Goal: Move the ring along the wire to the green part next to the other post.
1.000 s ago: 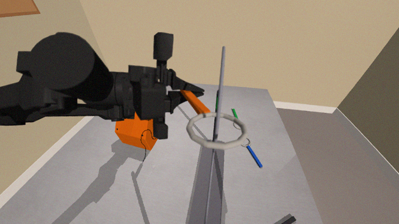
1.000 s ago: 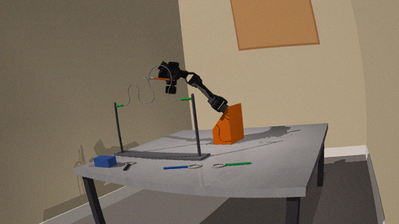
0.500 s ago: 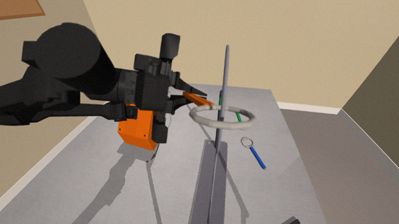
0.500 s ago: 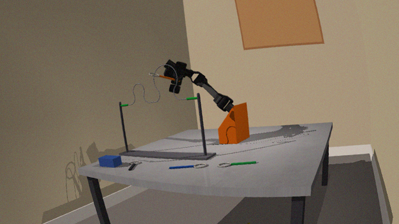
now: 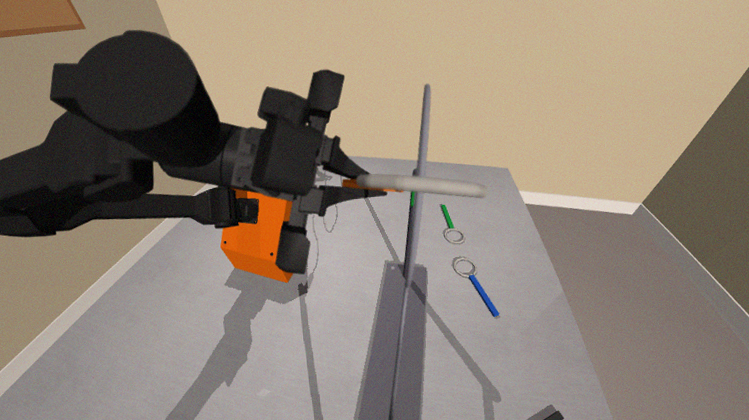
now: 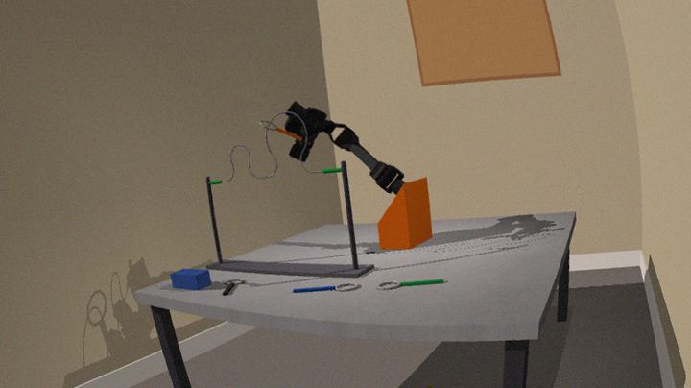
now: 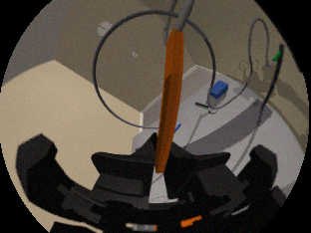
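My gripper (image 5: pixel 377 184) (image 7: pixel 157 135) is shut on the orange handle (image 5: pixel 350 183) (image 6: pixel 287 133) (image 7: pixel 172 80), high above the table. The pale ring (image 5: pixel 451 187) (image 6: pixel 262 123) (image 7: pixel 184 15) is seen nearly edge-on. It is around the left limb of the wire's tall arch (image 6: pixel 291 112) (image 7: pixel 95 65). Whether it touches the grey wire is too small to tell. One green part (image 6: pixel 332 171) is at the near right post (image 6: pixel 349 216); the other green part (image 6: pixel 214 183) (image 7: pixel 277 56) is at the left post (image 6: pixel 213 220). A lower wire hump (image 6: pixel 239 145) lies between the arch and the left post.
The posts stand on a dark base bar (image 6: pixel 297 269). An orange block (image 5: pixel 261 227) (image 6: pixel 419 216) stands under the arm. Loose rings with a blue handle (image 5: pixel 483 295) (image 6: pixel 313 289) and a green handle (image 5: pixel 447 216) (image 6: pixel 422 283) lie on the table, near a blue block (image 6: pixel 190 279) (image 7: pixel 219 89).
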`<state>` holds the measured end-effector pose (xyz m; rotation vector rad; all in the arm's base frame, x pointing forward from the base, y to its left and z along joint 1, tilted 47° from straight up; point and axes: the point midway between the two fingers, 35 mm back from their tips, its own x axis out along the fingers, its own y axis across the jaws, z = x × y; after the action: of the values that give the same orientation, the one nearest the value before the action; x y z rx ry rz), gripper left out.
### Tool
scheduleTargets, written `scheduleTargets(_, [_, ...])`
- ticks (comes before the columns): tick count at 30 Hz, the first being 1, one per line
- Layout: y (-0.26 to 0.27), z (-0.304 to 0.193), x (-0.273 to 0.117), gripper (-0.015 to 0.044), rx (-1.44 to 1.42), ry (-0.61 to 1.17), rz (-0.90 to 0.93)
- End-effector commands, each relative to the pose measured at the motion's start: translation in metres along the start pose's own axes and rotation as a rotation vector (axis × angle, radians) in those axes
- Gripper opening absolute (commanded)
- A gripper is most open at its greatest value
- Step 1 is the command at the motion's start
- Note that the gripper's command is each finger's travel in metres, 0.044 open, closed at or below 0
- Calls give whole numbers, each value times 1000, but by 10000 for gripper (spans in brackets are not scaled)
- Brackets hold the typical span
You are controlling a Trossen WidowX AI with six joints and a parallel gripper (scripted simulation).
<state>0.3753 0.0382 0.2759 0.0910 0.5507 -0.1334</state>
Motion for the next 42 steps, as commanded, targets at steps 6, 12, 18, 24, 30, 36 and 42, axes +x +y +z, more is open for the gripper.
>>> scheduleTargets(6, [-4,0,1,-150,-96,-11,-53])
scheduleTargets(12, [-7,0,1,-150,-161,-19,-89])
scheduleTargets(18, [-9,0,1,-150,-226,-27,-125])
scheduleTargets(24, [-12,1,1,-150,-292,-36,-161])
scheduleTargets(30, [-15,2,1,-150,-357,-44,-197])
scheduleTargets(36, [-17,3,1,-150,-422,-53,-233])
scheduleTargets(42, [-20,4,0,-150,-487,-61,-269])
